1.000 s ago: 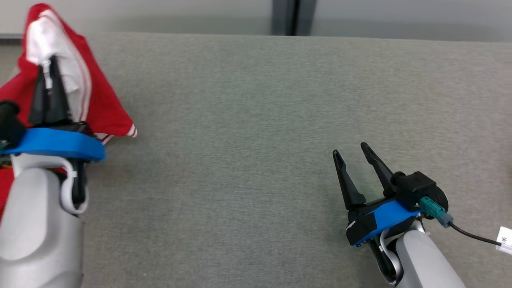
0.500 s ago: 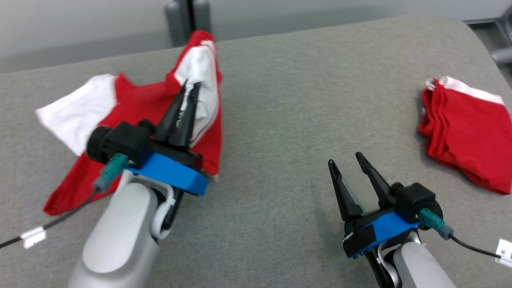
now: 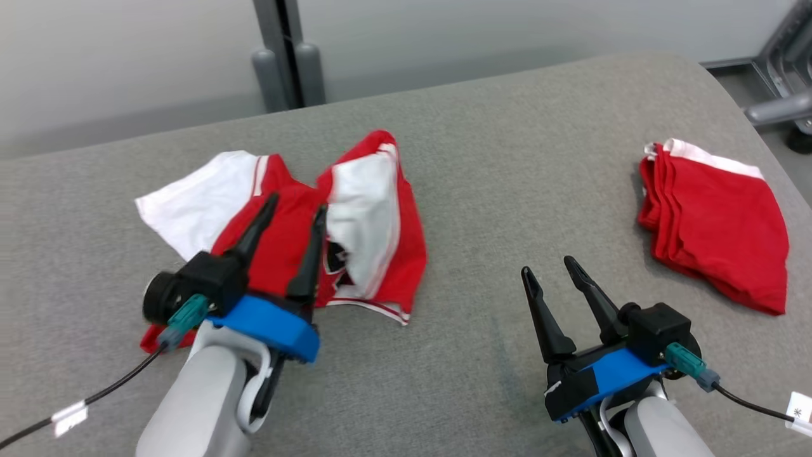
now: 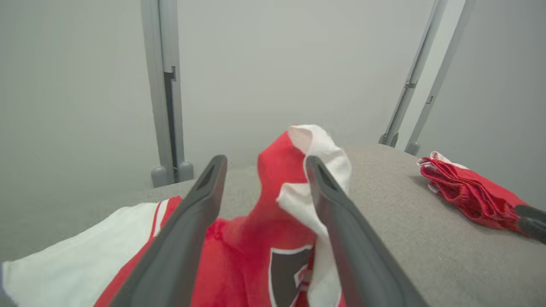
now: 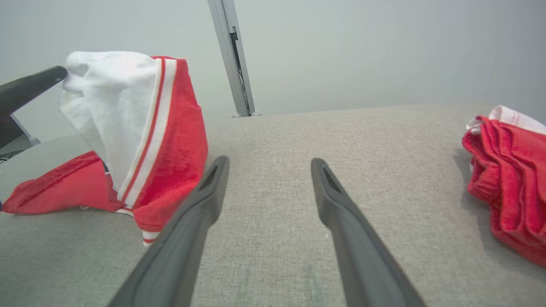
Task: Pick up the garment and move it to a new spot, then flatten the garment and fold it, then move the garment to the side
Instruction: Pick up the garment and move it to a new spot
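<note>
The garment [image 3: 406,247], red with white panels and a dark crest, lies crumpled on the grey table [image 3: 495,146] at left centre. My left gripper [image 3: 298,203] hovers over its near side, open. In the left wrist view a raised fold of the garment [image 4: 264,213] stands loose between the spread fingers of the left gripper [image 4: 265,161]. My right gripper [image 3: 547,266] is open above bare table, to the right of the garment. The right wrist view shows the right gripper [image 5: 269,161] with nothing between its fingers and the garment [image 5: 170,128] to its left.
A folded red pile [image 3: 717,228] with a white edge lies near the table's right edge, also seen as the pile [image 5: 507,179] in the right wrist view. A grey post [image 3: 285,57] stands behind the table. Bare cloth surface lies between the garment and the pile.
The head camera has swung, shifting the whole picture. My left gripper has opened and let go of the garment, part of which still stands raised above the table. The right gripper stays open.
</note>
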